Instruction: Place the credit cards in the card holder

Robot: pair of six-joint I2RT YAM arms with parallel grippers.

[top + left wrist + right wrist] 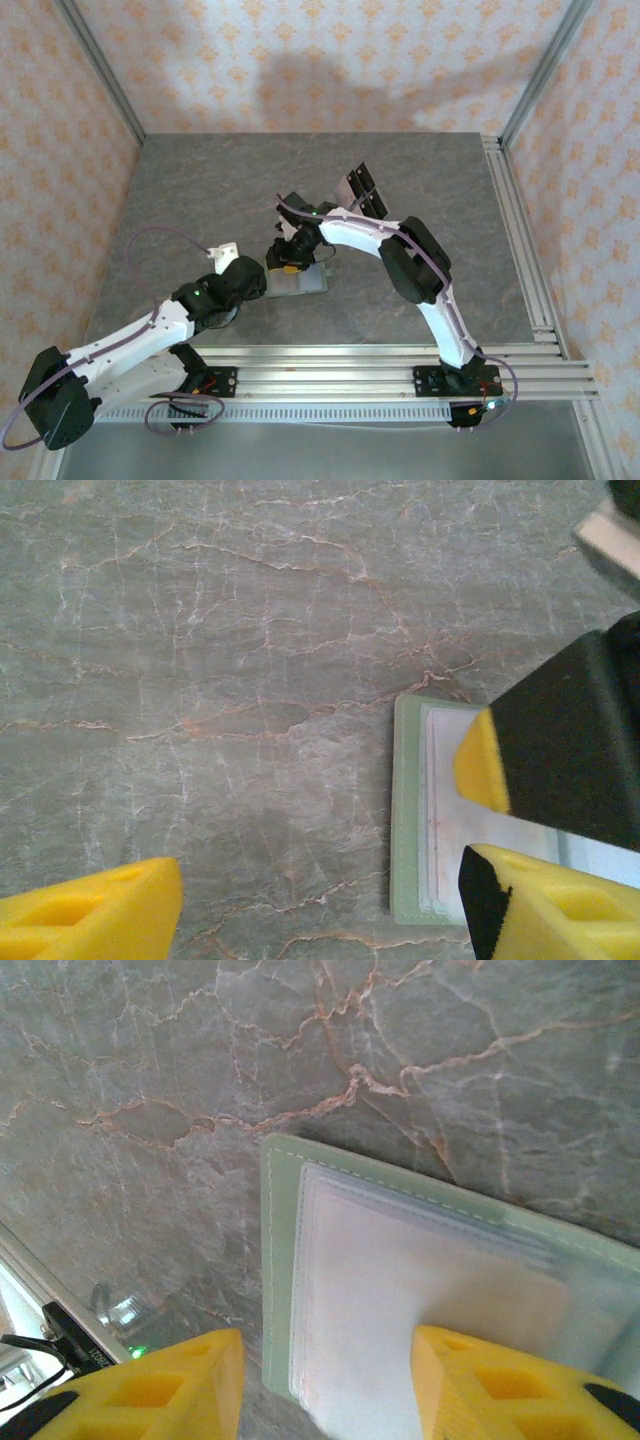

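Right gripper (325, 1390): yellow fingers stand apart with nothing pinched between them. One finger is over the pale inner pocket of the card holder (280, 1260). The other is off its left edge, above bare stone.

Left gripper (320, 905): jaws wide apart, empty. One finger is at the holder's near corner and the other is over the table. In the left wrist view the right gripper's yellow tip sits over the holder's pocket.

Card holder lies opened flat at mid-table between the two grippers. It has a sage-green border with a lighter, clear-fronted pocket inside.

Surface: table (200, 190), grey marble pattern with pinkish veins, and aluminium rails (330, 365) along the near edge.

Room: walls (330, 60) papered in a pink floral print, with metal posts at the corners.

Hard to read: from above, both grippers cover much of the holder. A pinkish tint shows behind the pocket film; cannot tell whether it is a card.

Credit cards (365, 190): glossy black, beyond the right arm and well apart from the holder. They are partly cut off by the arm, so the count is unclear.
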